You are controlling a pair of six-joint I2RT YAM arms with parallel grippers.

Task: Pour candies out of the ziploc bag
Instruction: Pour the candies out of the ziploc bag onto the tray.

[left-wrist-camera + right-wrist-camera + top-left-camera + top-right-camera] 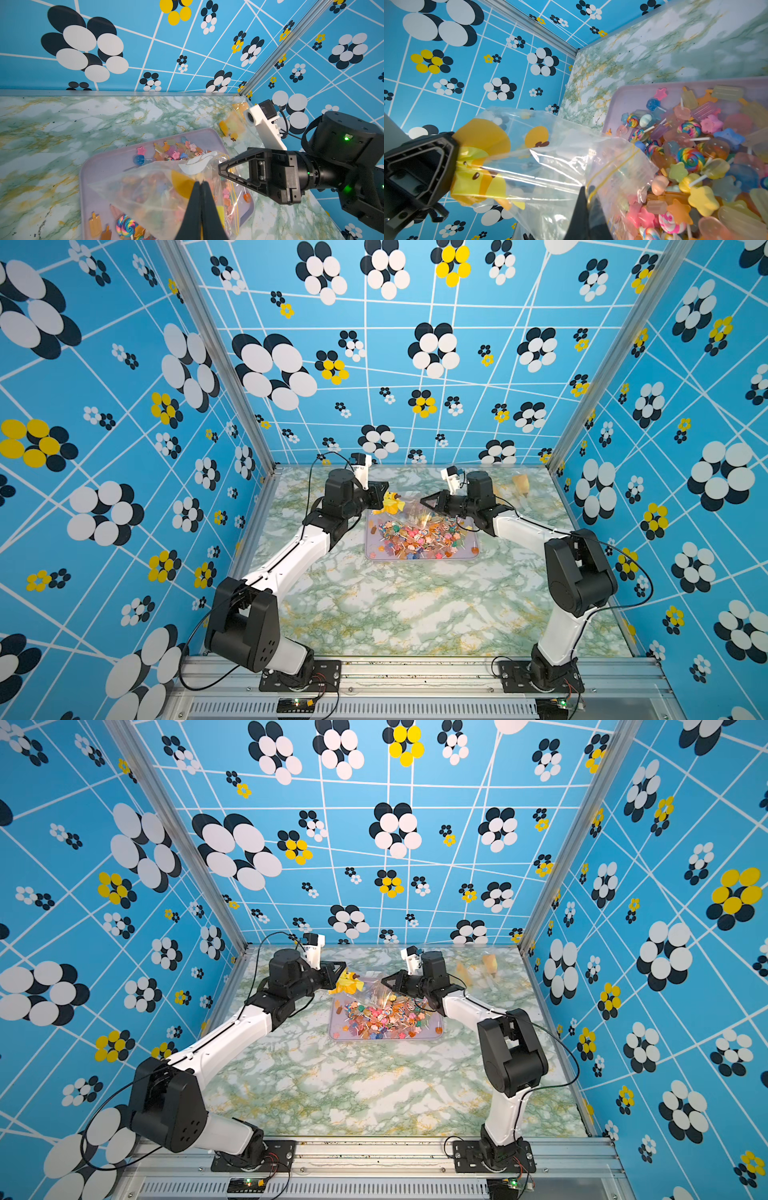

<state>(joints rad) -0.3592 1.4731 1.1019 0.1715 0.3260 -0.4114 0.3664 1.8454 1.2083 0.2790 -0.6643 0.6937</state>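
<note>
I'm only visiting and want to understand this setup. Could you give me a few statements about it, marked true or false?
1. The small multicoloured candies lie in a pale lilac rectangular plastic tray. True.
2. The clear plastic zip bag with yellow duck print lies flat, untouched. False: both pairs of jaws are shut on it, holding it over the tray.
3. The tabletop is plain white. False: it has a green-veined marble pattern.
4. Another clear printed bag lies near the tabletop's far right corner. True.

- The table (407,605) is surfaced in green-and-white marble.
- A lilac tray (424,558) is set near the middle, toward 12 o'clock.
- A clear printed bag (520,482) is laid at 1 o'clock.
</note>
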